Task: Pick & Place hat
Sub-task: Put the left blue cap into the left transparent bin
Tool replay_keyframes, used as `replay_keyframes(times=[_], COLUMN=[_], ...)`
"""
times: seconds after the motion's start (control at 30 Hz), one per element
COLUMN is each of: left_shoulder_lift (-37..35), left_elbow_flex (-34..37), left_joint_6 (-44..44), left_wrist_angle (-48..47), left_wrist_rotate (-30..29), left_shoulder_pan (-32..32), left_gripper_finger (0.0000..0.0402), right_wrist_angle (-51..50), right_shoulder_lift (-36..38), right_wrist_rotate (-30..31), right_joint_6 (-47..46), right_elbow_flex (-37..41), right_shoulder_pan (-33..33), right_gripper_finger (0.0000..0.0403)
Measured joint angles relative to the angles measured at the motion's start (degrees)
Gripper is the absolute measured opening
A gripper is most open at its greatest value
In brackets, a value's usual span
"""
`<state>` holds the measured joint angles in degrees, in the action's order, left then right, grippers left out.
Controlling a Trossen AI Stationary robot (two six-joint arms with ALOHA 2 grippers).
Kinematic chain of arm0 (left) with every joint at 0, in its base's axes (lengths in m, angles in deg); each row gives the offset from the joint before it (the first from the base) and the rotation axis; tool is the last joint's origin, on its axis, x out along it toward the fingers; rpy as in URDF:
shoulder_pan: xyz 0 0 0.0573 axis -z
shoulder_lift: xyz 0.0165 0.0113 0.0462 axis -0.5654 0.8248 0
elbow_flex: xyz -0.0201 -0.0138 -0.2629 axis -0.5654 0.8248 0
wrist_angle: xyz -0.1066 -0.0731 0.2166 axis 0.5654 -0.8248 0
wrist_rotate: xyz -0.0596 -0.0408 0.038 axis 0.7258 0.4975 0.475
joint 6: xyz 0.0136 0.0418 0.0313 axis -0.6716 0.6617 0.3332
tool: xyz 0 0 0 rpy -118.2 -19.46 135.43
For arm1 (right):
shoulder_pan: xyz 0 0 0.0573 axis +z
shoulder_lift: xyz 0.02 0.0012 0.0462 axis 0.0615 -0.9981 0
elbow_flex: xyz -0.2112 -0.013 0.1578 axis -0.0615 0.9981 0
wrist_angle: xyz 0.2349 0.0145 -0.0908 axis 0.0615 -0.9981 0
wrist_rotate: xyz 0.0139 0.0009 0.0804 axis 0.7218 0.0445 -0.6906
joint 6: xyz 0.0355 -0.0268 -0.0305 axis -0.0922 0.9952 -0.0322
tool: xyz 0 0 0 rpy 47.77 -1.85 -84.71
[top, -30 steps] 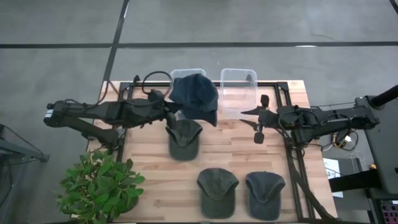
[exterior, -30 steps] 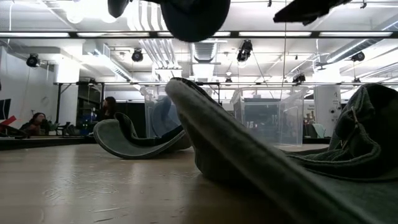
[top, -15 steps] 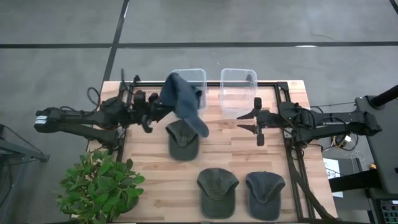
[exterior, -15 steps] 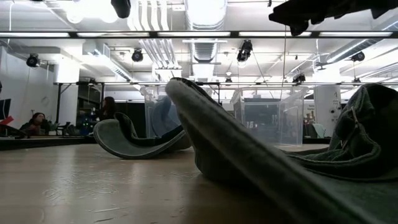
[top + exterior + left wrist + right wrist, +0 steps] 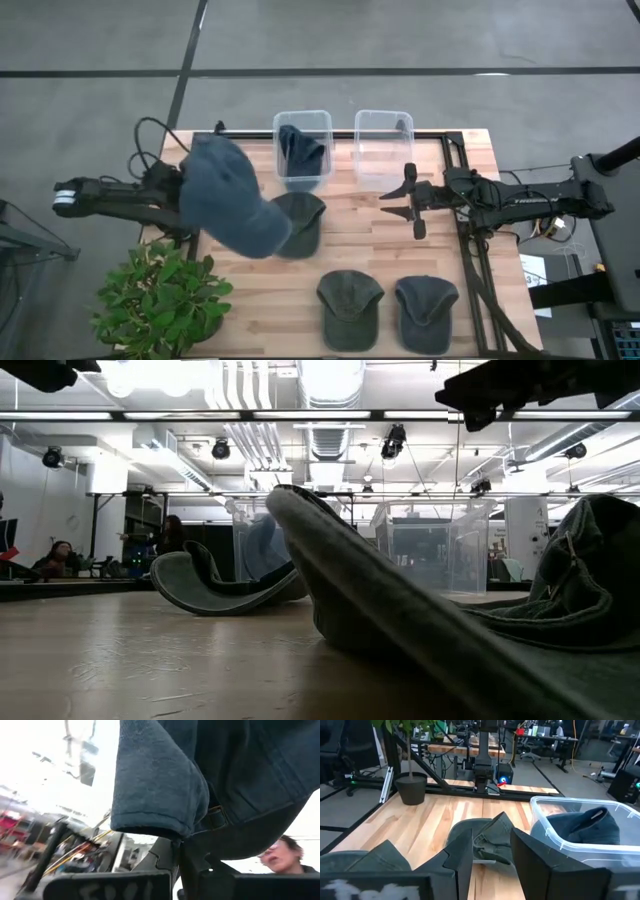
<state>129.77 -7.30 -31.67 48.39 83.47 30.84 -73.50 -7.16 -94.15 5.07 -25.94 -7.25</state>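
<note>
one blue cap [image 5: 301,152] lies in the left bin [image 5: 303,121], the left gripper [image 5: 182,193] is clamped on another blue cap [image 5: 228,196] lifted clear, two green caps [image 5: 296,222] and one grey-blue cap remain on the table [image 5: 345,245], and the right gripper [image 5: 412,200] hovers part-open and empty.

No readable text — labels, signs, numbers all illegible.

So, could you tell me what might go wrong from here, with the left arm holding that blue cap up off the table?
1. The left hand grips the blue fabric cap only at its edge, so it could slip out and drop.
2. The cap hangs over the olive green cap on the wooden table, so lowering it there might drag or cover that cap.
3. The clear plastic bin already holds a dark blue cap, leaving less room.
</note>
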Motion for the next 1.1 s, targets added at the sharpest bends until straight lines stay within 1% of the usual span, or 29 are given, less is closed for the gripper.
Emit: replay_keyframes(times=[0.13, 0.2, 0.33, 0.43, 0.5, 0.53, 0.57, 0.63, 0.73, 0.8, 0.97, 1.03, 1.1], left_shoulder_lift=[-0.1, 0.0, 0.1, 0.1, 0.4, 0.6, 1.0, 2.1, 4.2, 5.8, 9.7, 11.0, 12.1], left_elbow_flex=[-0.7, -0.9, -1.1, -1.1, -1.1, -1.2, -1.3, -1.7, -3.0, -4.4, -9.3, -12.0, -15.5], left_joint_6=[0.0, 0.0, 0.2, 1.4, 1.6, 1.6, 1.5, 0.0, -5.9, -11.2, -23.4, -26.4, -28.9], left_wrist_angle=[0.4, 0.3, 0.3, 0.3, 0.1, -0.5, -1.2, -4.4, -11.4, -17.0, -27.9, -33.0, -41.1], left_wrist_rotate=[3.2, 3.4, 3.1, 0.4, -3.5, -6.6, -10.0, -18.8, -31.3, -36.6, -43.9, -44.8, -44.8], left_shoulder_pan=[0.0, 0.0, 0.0, 0.0, 0.0, 0.0, 0.0, 0.0, -0.1, -0.5, -1.9, -2.9, -4.1], left_gripper_finger=[0.0013, 0.0013, 0.0006, 0.0006, 0.0006, 0.0006, 0.0006, 0.0006, 0.0006, 0.0006, 0.0006, 0.0006, 0.0006], right_wrist_angle=[0.4, 0.4, 0.4, 0.4, 0.4, 0.4, 0.4, 0.4, 0.4, 0.4, 0.7, 0.8, 0.8], right_shoulder_lift=[0.0, 0.0, 0.3, 0.3, 0.4, 0.4, 0.4, 0.4, 0.4, 0.4, 0.4, 0.4, 0.4], right_wrist_rotate=[0.0, 0.0, 0.0, 0.1, 0.2, 0.2, 0.2, 0.5, 0.7, 0.7, 0.8, 0.8, 0.8], right_joint_6=[0.3, 0.4, 0.4, 0.2, 0.1, -0.1, -0.3, -0.6, -1.1, -1.9, -2.4, -2.9, -3.3], right_elbow_flex=[0.0, 0.0, 0.0, 0.0, 0.0, 0.0, 0.0, 0.0, 0.0, 0.0, 0.0, 0.0, 0.0], right_shoulder_pan=[0.0, -0.1, -0.1, -0.1, -0.1, -0.1, -0.1, -0.1, -0.2, -0.4, -1.0, -1.1, -1.1], right_gripper_finger=[0.0133, 0.0134, 0.0132, 0.0128, 0.0126, 0.0125, 0.0123, 0.0122, 0.012, 0.0122, 0.0129, 0.0132, 0.0134])
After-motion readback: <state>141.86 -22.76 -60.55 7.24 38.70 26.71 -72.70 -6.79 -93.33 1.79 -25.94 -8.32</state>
